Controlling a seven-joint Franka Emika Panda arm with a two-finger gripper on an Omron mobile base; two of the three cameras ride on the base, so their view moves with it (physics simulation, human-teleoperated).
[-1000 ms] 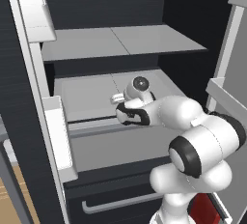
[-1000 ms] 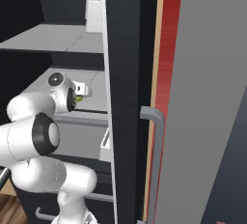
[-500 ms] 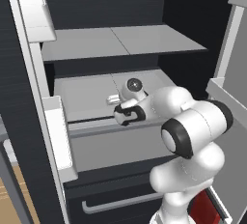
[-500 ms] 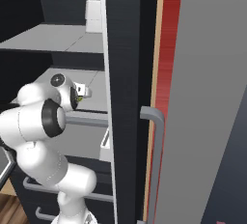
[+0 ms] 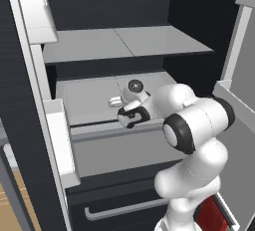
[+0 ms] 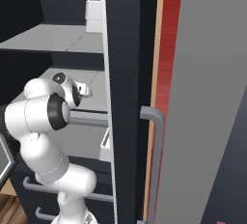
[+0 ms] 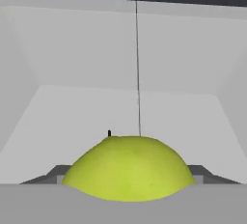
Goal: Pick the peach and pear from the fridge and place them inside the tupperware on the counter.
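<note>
One pear (image 7: 128,167) between gripper (image 7: 128,182) fingertips; over fridge (image 5: 124,90) shelf.

Left and right base views look forward into the fridge (image 5: 124,51), sharing its grey shelves; hand view looks down over a shelf, with the fridge's back wall well beyond the pear (image 7: 128,167).

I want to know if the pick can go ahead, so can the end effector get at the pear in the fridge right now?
Probably yes. In the hand view the pear sits close and centred before the end effector, with nothing between them. The arm already reaches inside the open fridge. Whether the fingers are open cannot be told.
</note>
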